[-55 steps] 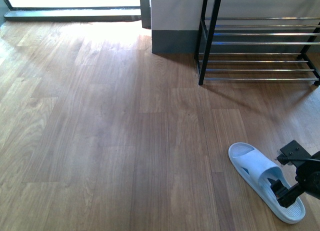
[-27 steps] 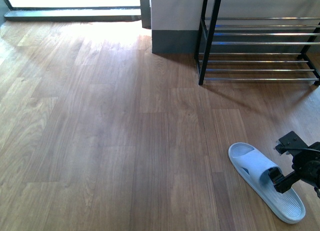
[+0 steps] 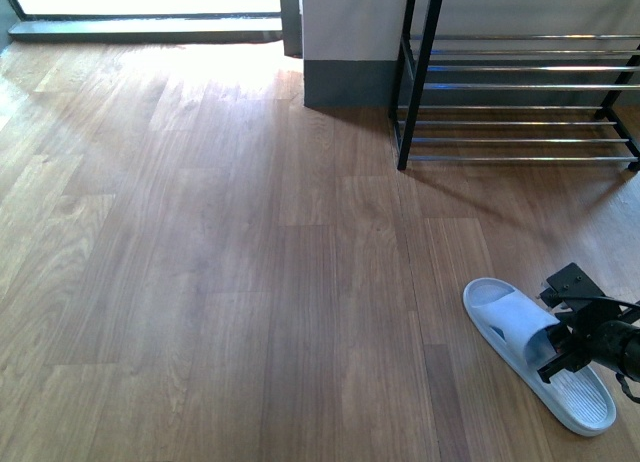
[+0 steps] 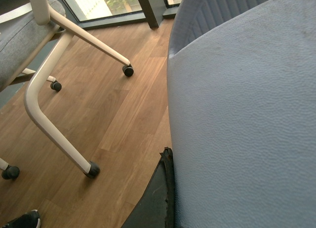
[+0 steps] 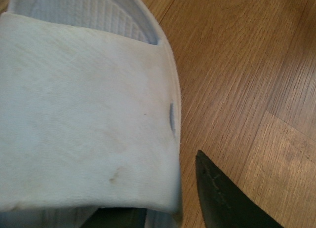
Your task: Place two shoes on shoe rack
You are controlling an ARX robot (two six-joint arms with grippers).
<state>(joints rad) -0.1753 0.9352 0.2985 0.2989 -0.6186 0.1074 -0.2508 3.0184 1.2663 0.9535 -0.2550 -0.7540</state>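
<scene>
The right gripper [image 3: 558,357] was down at the shoe [image 3: 510,327]. Its fingers were apart. In the right wrist view one dark finger [image 5: 222,198] was just beside the outer edge of the wide strap [image 5: 84,114], with a thin gap between them. A dark shape under the strap looked like the other finger. So the jaws stood on both sides of the strap's edge and had not squeezed it.

The shoe was a pale open slipper, not a laced one. It lay flat on the wood floor [image 3: 250,282], well apart from the shoe rack [image 3: 418,82], on the side of the rack nearer the robot. The rack's shiny rods had nothing on them that I could see.

I think the slipper was light, soft and bendy, like foam. The strap was the best place to hold it, close to where it joins the sole. A hold there would keep it from flopping. Its skin looked smooth, so a weak pinch could slip off. The rods were thin, so the sole would need to lie across more than one rod.

The left gripper [image 4: 160,193] showed only a dark tip, and I could not tell whether it was apart or together. A big grey-blue bumpy thing [image 4: 242,129] filled that view. It may have been the other shoe, but I could not tell. A chair [image 4: 44,114] with white legs stood behind it.
</scene>
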